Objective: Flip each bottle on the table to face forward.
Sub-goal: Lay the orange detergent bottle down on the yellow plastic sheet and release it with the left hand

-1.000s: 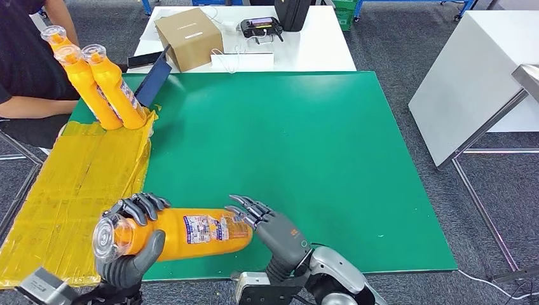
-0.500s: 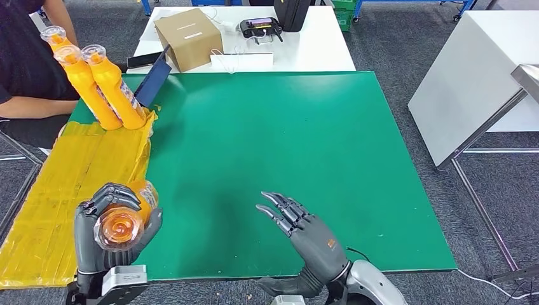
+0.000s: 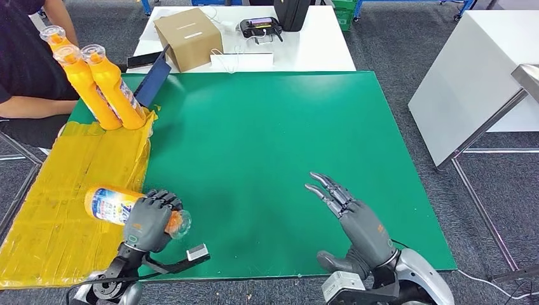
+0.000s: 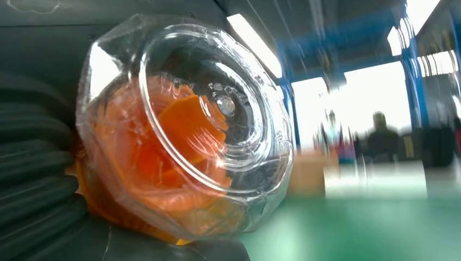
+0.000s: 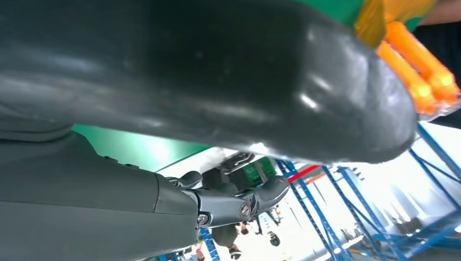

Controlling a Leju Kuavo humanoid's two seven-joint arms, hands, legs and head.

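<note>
In the lower left of the head view, the left robot hand (image 3: 147,223) grips an orange bottle (image 3: 117,206) near its neck. The bottle lies about level over the border between the yellow taped sheet (image 3: 70,184) and the green surface (image 3: 279,146); I cannot tell if it touches them. Its clear cap (image 4: 185,122) points toward the lower middle of the frame, and the base toward the left edge. The right robot hand (image 3: 353,219) is in the lower right, holds nothing, and its fingers are spread apart above the green surface.

The step in hand seems to be turning this bottle before standing it up. To do it well, the left robot hand should keep a firm hold on the neck, because the body is smooth and may roll. It should bring the base down onto the yellow sheet and check that the label looks to the front before letting go. Three more orange bottles (image 3: 105,89) stand in the upper left, so the new one needs a free place beside them, not touching.
</note>
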